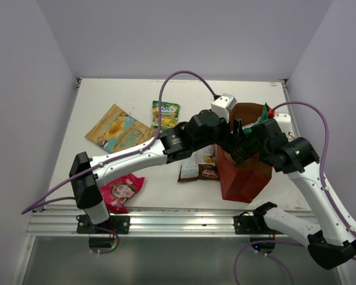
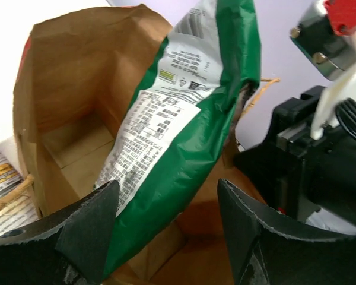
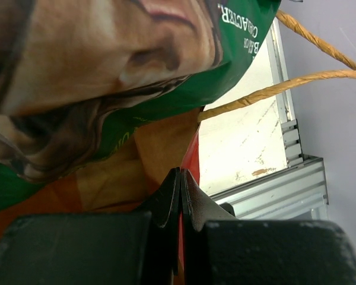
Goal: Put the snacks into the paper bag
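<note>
Standing on the white table [image 1: 107, 95] toward its front edge, the reddish-brown bag [image 1: 243, 178] is upright with its mouth open, and both arms meet above it. One arm reaches in from the bag's left, the other from its right.

Inside the bag leans the green packet [image 2: 184, 136]. Its lower end is down in the plain brown interior and its upper end pokes out past the rim, the printed white back panel facing the left wrist camera.

Well left of the bag and farther back lies the tan packet [image 1: 115, 129], flat on the table. The white packet [image 1: 200, 167] lies just beside the bag's left wall, partly under the left arm. The pink packet [image 1: 123, 191] sits far left of the bag at the front edge, beside the left arm's base. The small packet [image 1: 165, 114], green and yellow, lies behind and left of the bag.

Over the bag's mouth the left gripper [image 2: 166, 190] has its jaws wide — one finger on each side of the green packet, with a clear gap at the right finger. The right gripper [image 3: 181, 190] is pinched tight on the bag's wall at the rim, the paper running down into the seam between its fingers, and a twisted handle [image 3: 285, 86] arches just beyond.
</note>
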Robot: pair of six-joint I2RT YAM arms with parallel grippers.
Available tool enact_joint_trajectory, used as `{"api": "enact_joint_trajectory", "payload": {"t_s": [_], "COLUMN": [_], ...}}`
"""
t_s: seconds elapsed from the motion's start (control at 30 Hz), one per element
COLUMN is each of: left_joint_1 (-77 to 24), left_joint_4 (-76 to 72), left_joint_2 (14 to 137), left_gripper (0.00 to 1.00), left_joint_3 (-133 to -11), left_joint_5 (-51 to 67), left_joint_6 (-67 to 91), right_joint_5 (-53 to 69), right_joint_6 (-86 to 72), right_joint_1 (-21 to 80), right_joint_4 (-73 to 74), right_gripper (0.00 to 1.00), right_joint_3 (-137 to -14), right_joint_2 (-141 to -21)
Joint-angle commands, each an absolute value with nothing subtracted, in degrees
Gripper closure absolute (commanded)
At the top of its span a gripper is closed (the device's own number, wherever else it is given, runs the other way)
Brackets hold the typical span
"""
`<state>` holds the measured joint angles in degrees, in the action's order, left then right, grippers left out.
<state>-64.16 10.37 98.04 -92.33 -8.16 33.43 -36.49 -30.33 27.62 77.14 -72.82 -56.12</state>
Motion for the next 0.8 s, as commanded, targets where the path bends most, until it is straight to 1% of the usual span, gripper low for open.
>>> {"api": "enact_joint_trajectory", "payload": {"t_s": [0.0, 0.03, 0.07, 0.13, 0.17, 0.27, 0.37, 0.4, 0.57, 0.77], "left_joint_1": [-65.04, -65.04, -65.04, -65.13, -65.04, -65.13, -65.04, -65.13, -65.04, -65.04], "left_joint_4": [7.20, 7.47, 7.99, 9.49, 10.10, 14.57, 17.74, 19.32, 20.92, 22.23], "left_joint_2": [97.73, 98.43, 98.87, 100.80, 101.77, 105.37, 107.40, 107.23, 101.52, 97.82], "left_gripper": [0.30, 0.33, 0.46, 0.62, 0.77, 1.00, 1.00, 1.00, 1.00, 1.00], "left_joint_3": [-93.25, -93.43, -93.86, -95.79, -96.67, -102.02, -104.67, -105.37, -101.87, -97.47], "left_joint_5": [-4.84, -4.66, -4.66, -4.66, -4.57, -5.35, -8.16, -10.87, -20.11, -21.18], "left_joint_6": [33.75, 33.84, 33.84, 33.66, 33.58, 33.92, 35.42, 35.94, 39.72, 42.01], "right_joint_5": [-35.77, -35.86, -35.77, -35.77, -35.77, -35.86, -36.12, -36.21, -36.39, -36.12], "right_joint_6": [-30.15, -30.15, -30.15, -30.23, -30.23, -30.32, -30.41, -30.50, -30.50, -30.32], "right_joint_1": [27.51, 27.51, 27.51, 27.51, 27.60, 27.51, 27.51, 27.51, 27.51, 27.51], "right_joint_4": [79.10, 79.10, 79.10, 79.10, 79.10, 79.19, 79.45, 79.54, 79.72, 79.37], "right_gripper": [1.00, 1.00, 1.00, 1.00, 1.00, 1.00, 1.00, 1.00, 1.00, 1.00], "right_joint_3": [-72.60, -72.60, -72.60, -72.60, -72.60, -72.77, -72.77, -72.77, -72.95, -72.86], "right_joint_2": [-56.07, -55.99, -55.99, -55.99, -55.99, -55.99, -55.64, -55.46, -55.28, -55.46]}}
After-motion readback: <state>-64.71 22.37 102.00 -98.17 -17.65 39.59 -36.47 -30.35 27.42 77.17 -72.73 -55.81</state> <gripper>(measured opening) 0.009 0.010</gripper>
